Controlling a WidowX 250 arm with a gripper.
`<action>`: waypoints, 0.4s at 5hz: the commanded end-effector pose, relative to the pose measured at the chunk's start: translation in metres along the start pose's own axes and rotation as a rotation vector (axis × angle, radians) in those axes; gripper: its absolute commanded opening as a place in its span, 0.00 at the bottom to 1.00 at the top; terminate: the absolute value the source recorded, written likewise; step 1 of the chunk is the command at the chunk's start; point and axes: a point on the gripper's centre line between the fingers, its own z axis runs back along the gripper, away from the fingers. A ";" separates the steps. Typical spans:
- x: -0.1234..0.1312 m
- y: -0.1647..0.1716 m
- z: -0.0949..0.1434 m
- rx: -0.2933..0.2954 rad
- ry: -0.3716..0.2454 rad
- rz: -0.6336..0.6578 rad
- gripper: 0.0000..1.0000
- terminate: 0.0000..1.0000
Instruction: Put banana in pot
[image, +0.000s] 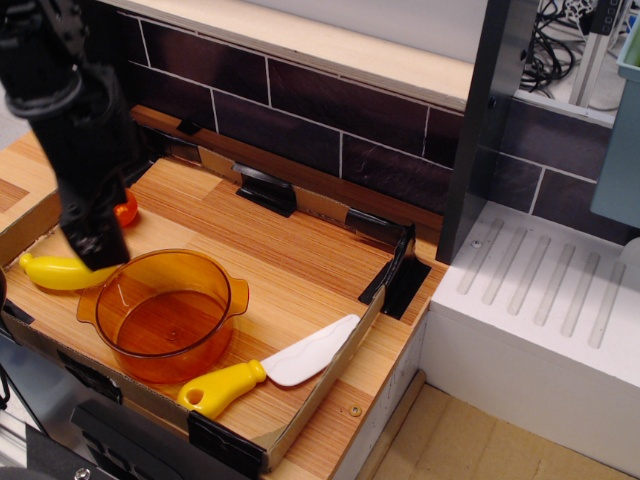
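The yellow banana (48, 272) lies at the tray's left edge, just left of the pot. Its right end is hidden behind my gripper. The translucent orange pot (215, 335) stands upright and empty at the front left of the wooden tray. My black gripper (97, 250) hangs over the banana's right end, by the pot's far left rim. The view is side-on and the fingers overlap, so I cannot tell whether it is open, or whether it touches the banana.
A round orange toy fruit (126, 210) peeks out behind the arm. A white spatula with a yellow handle (262, 370) lies at the tray's front, right of the pot. The low cardboard tray wall (330, 385) rings the board. A white ribbed drainer (540, 300) stands at the right.
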 end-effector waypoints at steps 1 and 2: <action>-0.026 0.017 -0.010 0.037 0.027 -0.063 1.00 0.00; -0.033 0.021 -0.023 0.042 0.056 -0.053 1.00 0.00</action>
